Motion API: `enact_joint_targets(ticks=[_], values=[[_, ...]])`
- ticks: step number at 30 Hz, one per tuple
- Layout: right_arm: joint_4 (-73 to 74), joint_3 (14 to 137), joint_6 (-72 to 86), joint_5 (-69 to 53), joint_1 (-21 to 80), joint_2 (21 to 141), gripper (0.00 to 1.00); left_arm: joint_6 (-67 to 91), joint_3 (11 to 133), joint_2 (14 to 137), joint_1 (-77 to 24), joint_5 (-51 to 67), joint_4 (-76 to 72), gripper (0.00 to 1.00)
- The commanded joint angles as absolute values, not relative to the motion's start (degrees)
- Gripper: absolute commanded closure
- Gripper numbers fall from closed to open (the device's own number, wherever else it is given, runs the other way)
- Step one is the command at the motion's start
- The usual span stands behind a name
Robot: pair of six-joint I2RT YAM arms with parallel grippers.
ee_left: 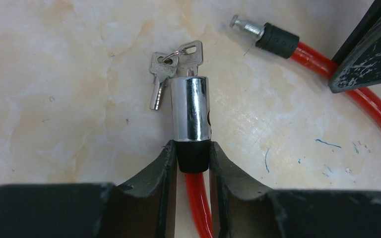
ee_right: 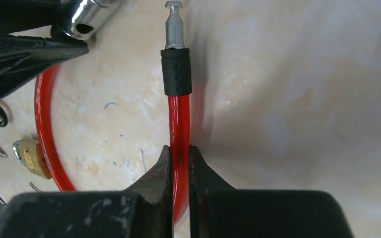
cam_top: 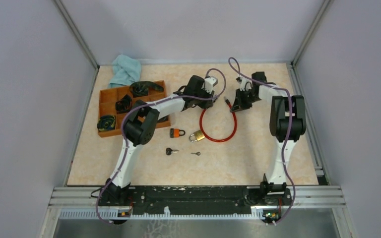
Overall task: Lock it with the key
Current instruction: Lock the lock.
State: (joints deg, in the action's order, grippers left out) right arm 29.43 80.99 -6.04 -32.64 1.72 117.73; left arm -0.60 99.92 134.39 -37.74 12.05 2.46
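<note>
A red cable lock [cam_top: 219, 135] lies looped on the table. My left gripper [ee_left: 192, 148] is shut on the black collar [ee_left: 192, 157] at the base of its chrome lock cylinder [ee_left: 191, 106]. A key [ee_left: 192, 53] sits in the cylinder's far end, and a second key [ee_left: 159, 74] hangs from the same ring. My right gripper [ee_right: 179, 151] is shut on the red cable [ee_right: 179, 121], a short way behind the black sleeve [ee_right: 176, 72] and bare metal pin [ee_right: 174, 25]. The pin [ee_left: 248, 26] lies apart from the cylinder, up and to its right in the left wrist view.
A brass padlock [cam_top: 196, 135] and an orange padlock [cam_top: 177, 132] lie by the cable loop, with a black-headed key [cam_top: 171, 151] and a small key [cam_top: 196, 153] nearer the bases. A wooden compartment tray [cam_top: 108, 101] and a teal cloth [cam_top: 125, 69] sit at the back left.
</note>
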Motion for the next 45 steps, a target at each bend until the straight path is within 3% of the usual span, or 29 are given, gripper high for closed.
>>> enact_joint_targets(ticks=[1, 26, 39, 45], values=[[31.6, 84.95, -7.64, -39.26, 3.68, 120.06, 1.0, 0.37, 97.76, 135.91, -38.32, 11.46, 6.21, 1.0], [40.29, 91.8, -16.42, -46.64, 5.53, 125.14, 1.0, -0.48, 103.94, 140.14, -39.01, 8.88, 7.99, 1.0], [36.36, 87.02, -10.31, -33.86, 3.74, 121.5, 1.0, -0.48, 101.68, 139.27, -37.72, 8.52, 7.15, 1.0], [36.47, 84.84, -11.31, -34.85, 3.78, 119.84, 1.0, -0.44, 101.81, 139.52, -37.32, 8.23, 6.9, 1.0]])
